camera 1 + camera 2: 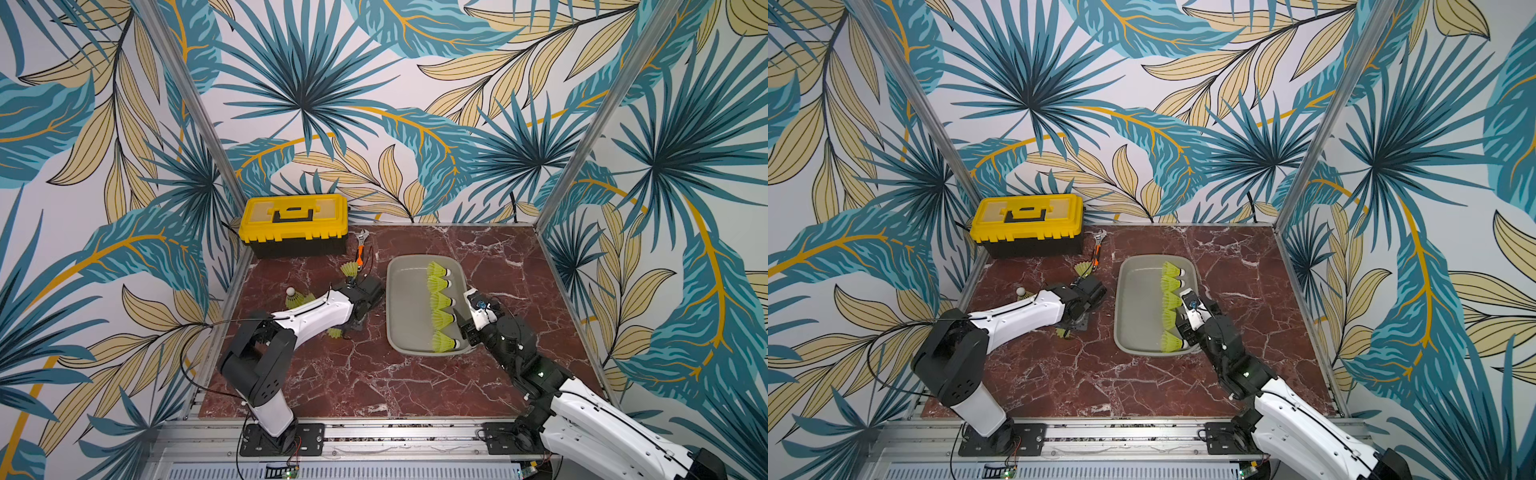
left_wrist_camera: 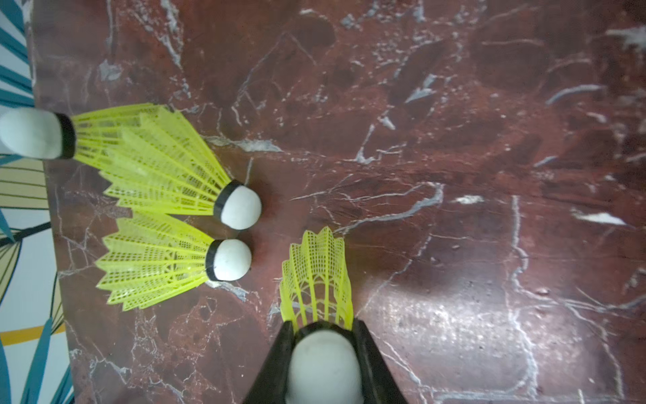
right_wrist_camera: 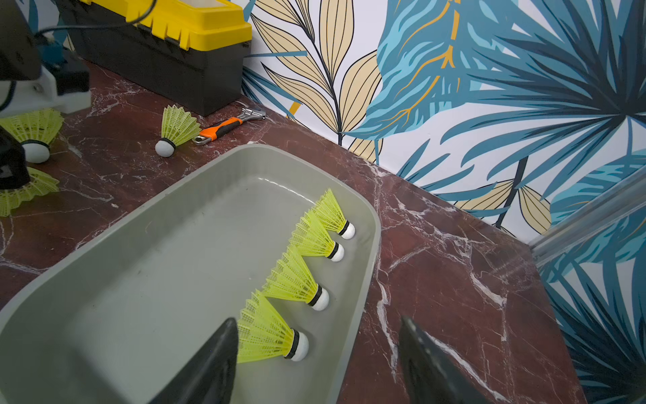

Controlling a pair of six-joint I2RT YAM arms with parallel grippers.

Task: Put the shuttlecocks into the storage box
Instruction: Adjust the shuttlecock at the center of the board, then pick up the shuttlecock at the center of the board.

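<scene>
Shuttlecock (image 2: 316, 280) clamped betw. L pincer (image 2: 323, 321) jaws, skirt out.

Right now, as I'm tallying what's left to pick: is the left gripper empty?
No, the left gripper is clamped on the white tip of a shuttlecock, skirt sticking out ahead.

Bright even light, soft shadows, pale glare on tabletop (image 2: 437, 314), wrist views bowed at edges
</scene>
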